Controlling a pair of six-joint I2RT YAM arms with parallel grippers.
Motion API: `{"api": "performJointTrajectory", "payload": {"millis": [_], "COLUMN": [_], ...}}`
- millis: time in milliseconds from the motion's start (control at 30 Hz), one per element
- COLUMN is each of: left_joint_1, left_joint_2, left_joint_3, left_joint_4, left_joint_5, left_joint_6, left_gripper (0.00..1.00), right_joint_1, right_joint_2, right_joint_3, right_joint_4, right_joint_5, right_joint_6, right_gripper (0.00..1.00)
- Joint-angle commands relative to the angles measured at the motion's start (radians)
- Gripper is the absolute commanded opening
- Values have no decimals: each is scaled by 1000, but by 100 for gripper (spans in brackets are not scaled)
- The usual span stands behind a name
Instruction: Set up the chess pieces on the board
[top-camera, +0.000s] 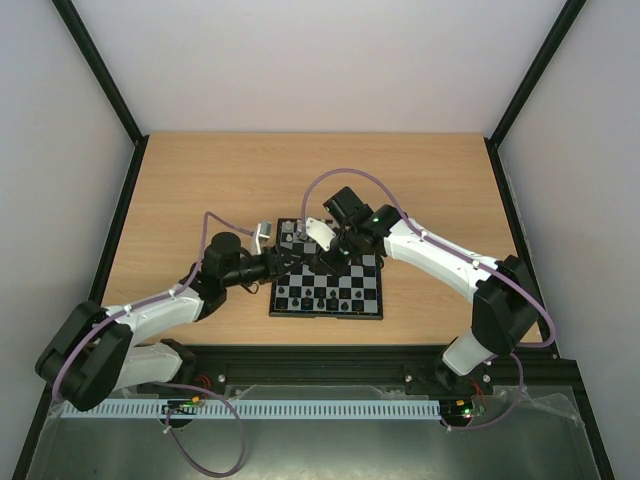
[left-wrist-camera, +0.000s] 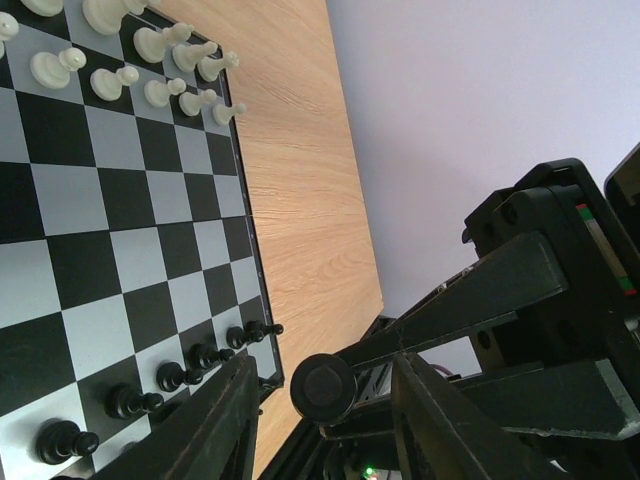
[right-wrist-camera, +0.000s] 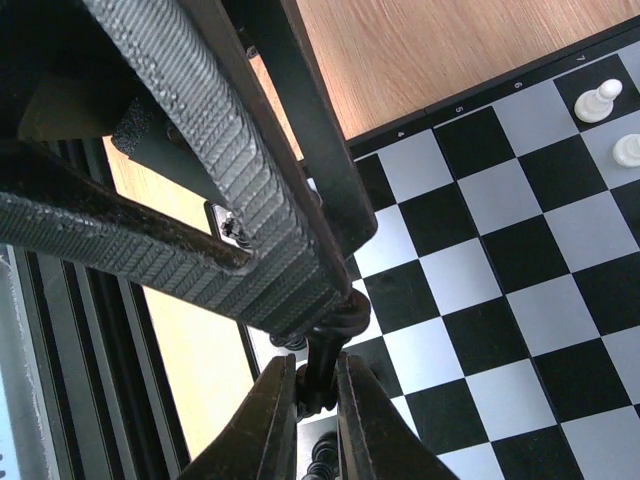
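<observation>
Chessboard, small and square, with black and light-grey squares and a black rim (top-camera: 355, 272), lies flat on the light wooden table (top-camera: 200, 190), near the table's middle and closer to the arm bases than to the far edge. Both arms reach in over it, and their tips meet above its left half.

Pieces on the board:
- Small white pieces (left-wrist-camera: 150, 60) stand upright in two rows along the far edge.
- Small black pieces (left-wrist-camera: 180, 375) stand upright in rows along the near edge.
- The squares between the two groups are bare.

Right gripper (right-wrist-camera: 316, 372): its two fingers are pressed together on a single black chess piece (right-wrist-camera: 318, 385), gripping the narrow stem. The wider round end of the piece projects beyond the fingertips. In the right wrist view the piece sits over the board's left edge, close to the black rows. Whether it touches the board cannot be told.

Left gripper (left-wrist-camera: 325, 372): its fingers (left-wrist-camera: 225, 420) stand apart, with a wide gap between them. The round end of the held piece appears as a dark disc in that gap, roughly centred, with space visible on both sides. The ribbed inner faces of the left fingers fill the upper left of the right wrist view and lie just beside the piece. Contact between them and the piece cannot be confirmed.
</observation>
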Motion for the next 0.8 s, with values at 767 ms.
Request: {"api": "performJointTrajectory", "payload": {"millis": [767], "left_joint_1": [-30], "left_joint_2": [53], "left_joint_3": [22], "left_joint_4": [103], "left_joint_5": [46], "left_joint_6": [-35], "left_gripper": [19], "right_joint_1": [12], "right_joint_2": [-28], "right_joint_3": [-18], "right_joint_4": [-2], "right_joint_5": [-26], "right_joint_6": [17], "right_gripper": [12]}}
